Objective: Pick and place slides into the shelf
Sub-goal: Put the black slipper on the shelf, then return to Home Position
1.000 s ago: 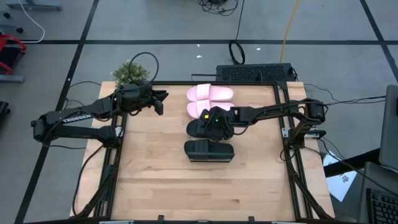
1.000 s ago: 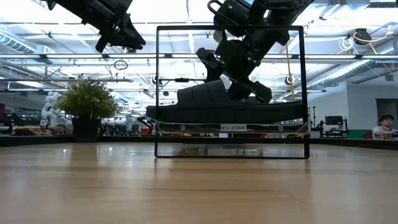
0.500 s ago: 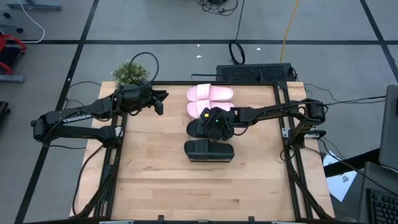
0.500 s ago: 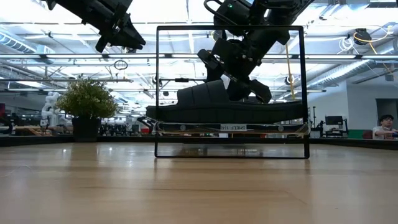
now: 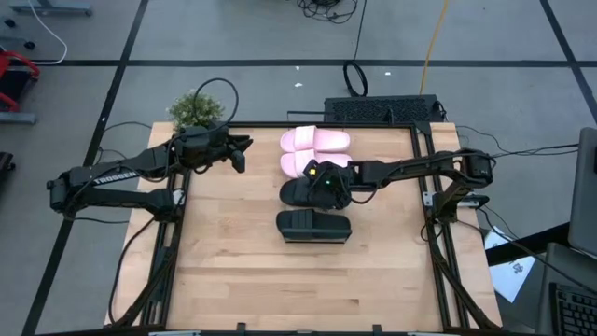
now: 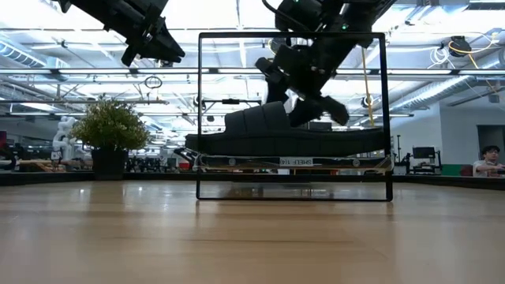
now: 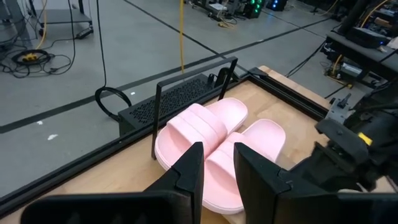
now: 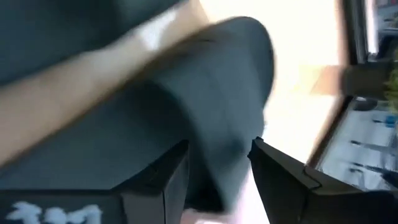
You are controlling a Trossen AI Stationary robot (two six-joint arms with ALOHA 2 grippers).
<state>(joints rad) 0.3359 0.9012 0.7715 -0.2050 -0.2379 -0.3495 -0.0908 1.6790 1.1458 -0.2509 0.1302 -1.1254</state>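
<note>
Two pale pink slides [image 5: 315,140] [image 5: 305,164] lie side by side near the table's far edge, also in the left wrist view [image 7: 208,124]. One black slide [image 5: 312,226] [image 6: 276,134] rests sole-down on the shelf [image 6: 199,110], a thin-framed rack nearer the middle. A second black slide [image 5: 297,194] lies on the shelf too, between the first and the pink pair. My right gripper [image 5: 322,177] [image 6: 300,91] [image 8: 217,162] hovers open just over this second black slide. My left gripper [image 5: 241,154] [image 7: 217,165] waits open, raised over the table's far left part. My right gripper stands from above over the second black slide, a finger [image 8: 155,180] on either side of a dark rounded part [image 8: 217,93]. The blurred wrist view does not let me tell whether the fingers touch it.
A potted plant [image 5: 196,110] [image 6: 110,126] stands at the far left corner. A black perforated box [image 5: 382,109] [image 7: 180,99] lies beyond the far edge. The near half of the tabletop [image 5: 280,280] is bare wood.
My right gripper has risen a little over the second black slide and shifted slightly toward the table's right. Both black slides and the pink pair have stayed in place.
</note>
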